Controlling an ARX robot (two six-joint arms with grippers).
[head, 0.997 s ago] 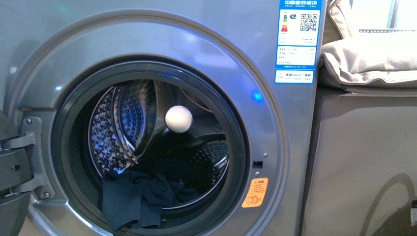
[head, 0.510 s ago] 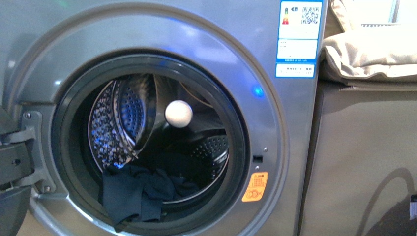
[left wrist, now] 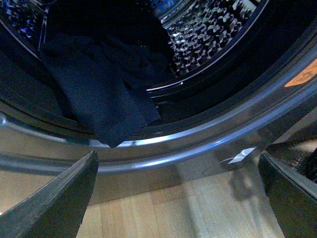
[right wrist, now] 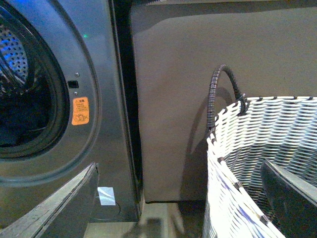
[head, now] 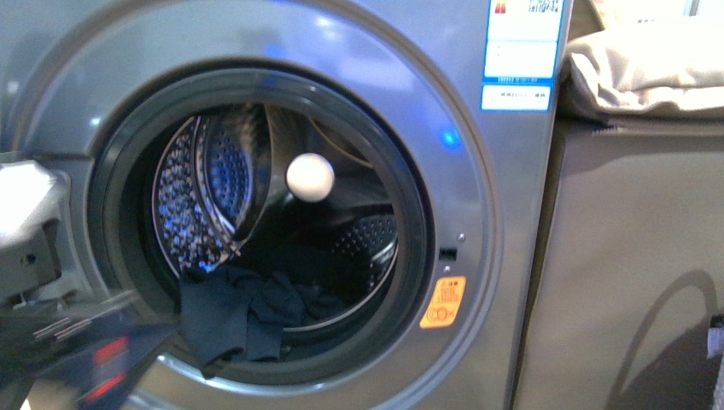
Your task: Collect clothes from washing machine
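Observation:
The grey washing machine (head: 478, 196) fills the front view, its porthole open on the perforated steel drum (head: 213, 188). The dark navy clothes (head: 239, 320) lie bunched at the drum's front lower left and hang over the door seal. In the left wrist view the clothes (left wrist: 99, 84) hang over the seal above my left gripper (left wrist: 178, 156). It is open and empty, low in front of the machine's rim, apart from the fabric. My right gripper (right wrist: 178, 165) is open and empty, between the machine (right wrist: 104, 74) and a basket.
A white woven basket (right wrist: 257, 148) with a dark handle stands right of the machine, against the beige sofa side (right wrist: 198, 59). A white ball (head: 309, 178) shows in the drum. A beige cushion (head: 649, 68) lies on the sofa. A dark blurred shape (head: 85, 359) covers the lower left. The floor is wood (left wrist: 198, 208).
The machine has shifted upward in the front view. A dark blurred shape and a white blur have come in at the left edge, over the door hinge. The clothes lie as before.

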